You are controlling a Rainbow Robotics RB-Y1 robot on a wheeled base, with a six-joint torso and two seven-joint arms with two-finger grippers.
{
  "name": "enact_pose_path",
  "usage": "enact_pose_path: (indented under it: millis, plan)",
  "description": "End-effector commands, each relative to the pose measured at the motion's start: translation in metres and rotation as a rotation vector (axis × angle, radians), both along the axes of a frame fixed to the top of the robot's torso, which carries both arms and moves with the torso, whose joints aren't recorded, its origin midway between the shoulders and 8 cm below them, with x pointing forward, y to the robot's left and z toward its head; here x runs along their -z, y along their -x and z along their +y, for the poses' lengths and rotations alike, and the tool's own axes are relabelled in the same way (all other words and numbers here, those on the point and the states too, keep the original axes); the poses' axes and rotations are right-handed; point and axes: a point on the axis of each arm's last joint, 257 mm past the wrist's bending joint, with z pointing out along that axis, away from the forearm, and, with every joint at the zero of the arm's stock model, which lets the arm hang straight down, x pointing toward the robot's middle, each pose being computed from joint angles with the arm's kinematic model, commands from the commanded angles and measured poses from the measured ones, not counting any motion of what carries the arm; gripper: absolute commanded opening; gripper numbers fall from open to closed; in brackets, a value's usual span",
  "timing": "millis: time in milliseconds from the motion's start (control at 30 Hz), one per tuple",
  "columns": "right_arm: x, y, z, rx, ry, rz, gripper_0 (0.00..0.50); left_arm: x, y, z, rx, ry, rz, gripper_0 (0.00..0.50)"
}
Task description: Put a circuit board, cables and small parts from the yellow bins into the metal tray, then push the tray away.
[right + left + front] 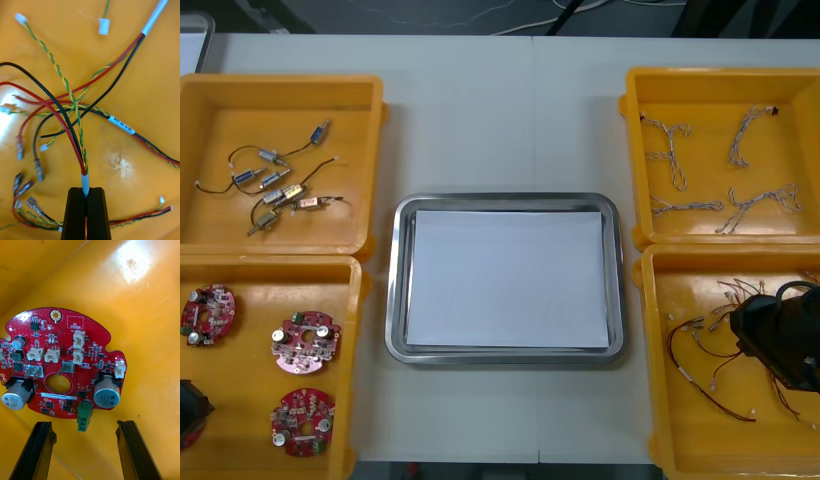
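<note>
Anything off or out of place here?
Nothing stands out. The tray sits square between the yellow bins, nothing spilled. Right gripper is shut on a cable in the near right bin; left gripper hangs open at a circuit board.

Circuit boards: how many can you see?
3 circuit boards in the near-left yellow bin: far left, middle, nearer. The left gripper may hide a fourth.

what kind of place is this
Likely an electronics kitting bench: yellow bins of red boards and cables flank a metal tray. The right gripper is shut on a cable; the left gripper, open, hangs by a board.
</note>
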Motion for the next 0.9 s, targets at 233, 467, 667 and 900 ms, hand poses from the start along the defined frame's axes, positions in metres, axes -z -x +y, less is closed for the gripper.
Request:
enact_pose_path:
  millis: [233, 467, 667, 900]
  plan:
    - [-0.070, -0.010, -0.009, -0.065, 0.087, -0.111, 0.000, -0.004, -0.009, -0.007, 0.082, -0.042, -0.020, 0.500]
    - [-0.095, -0.002, -0.007, -0.144, 0.140, -0.129, 0.000, 0.000, -0.009, -0.008, 0.087, -0.050, -0.015, 0.500]
    - [-0.111, 0.007, -0.006, -0.218, 0.148, -0.118, 0.000, 0.004, -0.012, -0.006, 0.090, -0.059, -0.022, 0.500]
    - [-0.141, -0.007, -0.009, -0.391, 0.247, -0.187, 0.000, 0.008, -0.015, -0.003, 0.089, -0.068, -0.023, 0.493]
